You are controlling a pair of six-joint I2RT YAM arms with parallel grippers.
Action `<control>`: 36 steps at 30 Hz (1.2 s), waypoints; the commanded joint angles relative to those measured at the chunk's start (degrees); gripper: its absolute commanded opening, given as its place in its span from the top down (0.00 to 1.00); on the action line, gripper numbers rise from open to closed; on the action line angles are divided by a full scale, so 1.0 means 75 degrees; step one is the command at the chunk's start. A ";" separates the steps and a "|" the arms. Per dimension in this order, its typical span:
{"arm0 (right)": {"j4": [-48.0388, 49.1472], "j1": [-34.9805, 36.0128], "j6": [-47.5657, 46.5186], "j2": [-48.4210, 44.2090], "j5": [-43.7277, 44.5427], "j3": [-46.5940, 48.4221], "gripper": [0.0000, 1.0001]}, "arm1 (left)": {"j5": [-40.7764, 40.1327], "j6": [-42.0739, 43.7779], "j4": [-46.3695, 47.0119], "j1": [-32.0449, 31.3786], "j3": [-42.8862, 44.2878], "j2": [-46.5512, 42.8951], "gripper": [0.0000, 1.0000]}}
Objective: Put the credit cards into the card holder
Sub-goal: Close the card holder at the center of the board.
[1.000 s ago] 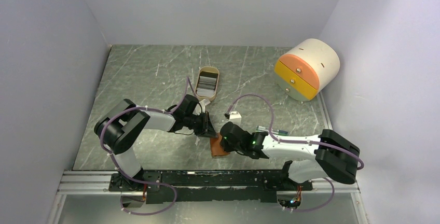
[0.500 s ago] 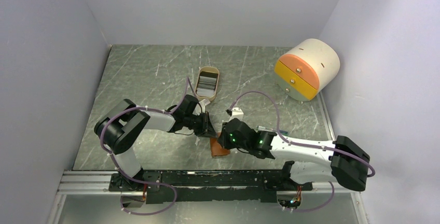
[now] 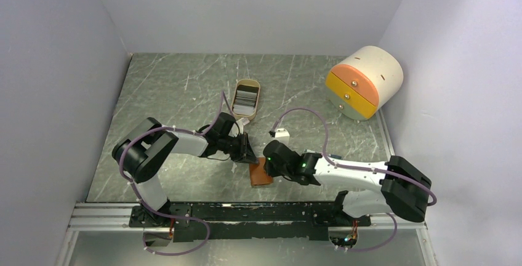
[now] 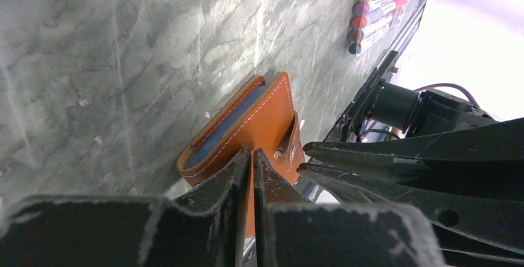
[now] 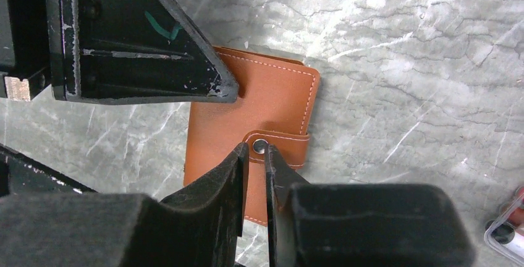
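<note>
Leather card holder (image 5: 278, 103) sits partly hidden beneath the right pincer (image 5: 256, 156).

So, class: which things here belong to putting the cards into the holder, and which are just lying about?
Job: card holder; credit cards in the tan tray.
Lying about: coloured pens; round drawer unit.

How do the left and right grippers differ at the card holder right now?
The left gripper has its jaws pressed together; the right gripper shows a narrow gap. The left gripper's tips meet the card holder beside the snap strap; the right gripper's tips flank the snap strap. Both point down at the folded card holder.
</note>
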 commanded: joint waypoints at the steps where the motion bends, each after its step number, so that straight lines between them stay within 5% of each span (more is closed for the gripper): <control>1: 0.0076 -0.0105 -0.0065 0.0058 0.0041 0.0045 0.80 | -0.0158 0.0219 -0.0223 -0.0063 -0.0191 0.0242 0.86; 36: 0.0166 -0.0027 -0.0114 0.0341 -0.0178 -0.0124 0.90 | -0.0106 0.0196 -0.0191 -0.0062 -0.0127 0.0391 0.86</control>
